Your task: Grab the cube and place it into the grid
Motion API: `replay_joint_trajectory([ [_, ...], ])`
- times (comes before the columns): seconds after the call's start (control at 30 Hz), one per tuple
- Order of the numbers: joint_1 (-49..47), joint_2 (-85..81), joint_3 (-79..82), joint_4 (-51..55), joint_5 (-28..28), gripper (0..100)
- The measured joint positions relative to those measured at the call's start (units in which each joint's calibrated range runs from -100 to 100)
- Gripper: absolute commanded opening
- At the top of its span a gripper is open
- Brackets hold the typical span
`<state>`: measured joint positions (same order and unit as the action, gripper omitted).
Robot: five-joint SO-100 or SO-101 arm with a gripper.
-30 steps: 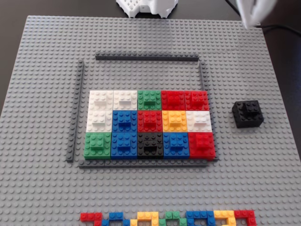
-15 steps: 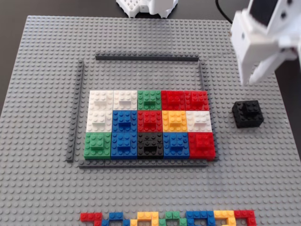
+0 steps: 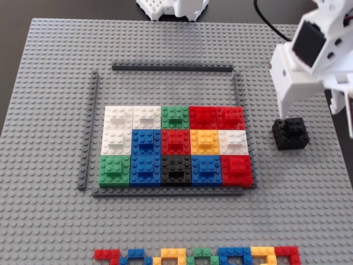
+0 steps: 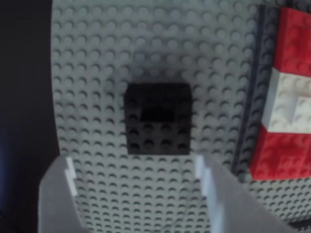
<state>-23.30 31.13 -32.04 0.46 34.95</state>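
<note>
The cube (image 3: 290, 133) is a small black studded block with a raised brick on top. It stands on the grey baseplate just right of the grid (image 3: 172, 68) in the fixed view. The grid is a dark-grey bar frame around three rows of white, green, red, blue, yellow and black squares, and its top part is bare. My white gripper (image 3: 316, 124) hangs open over the cube, with one finger (image 3: 282, 105) just above the cube's left top corner. In the wrist view the cube (image 4: 158, 119) lies just ahead of the open gripper (image 4: 133, 162), with nothing between the fingers. The grid's edge (image 4: 248, 121) is at the right.
The large light-grey studded baseplate (image 3: 49, 110) carries everything. A thin strip of mixed-colour bricks (image 3: 198, 255) lies along its front edge. The arm's white base (image 3: 172, 8) sits behind the back edge. A dark table surface (image 4: 24, 97) borders the plate in the wrist view.
The arm has swung in from the top right corner and come down toward the cube. The cube and the grid have not moved.
</note>
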Motion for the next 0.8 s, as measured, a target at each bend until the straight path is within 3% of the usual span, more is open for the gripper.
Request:
replay_joint_trajectory([
  [0.8,-0.8,2.4,0.0,-2.2,-0.9,31],
])
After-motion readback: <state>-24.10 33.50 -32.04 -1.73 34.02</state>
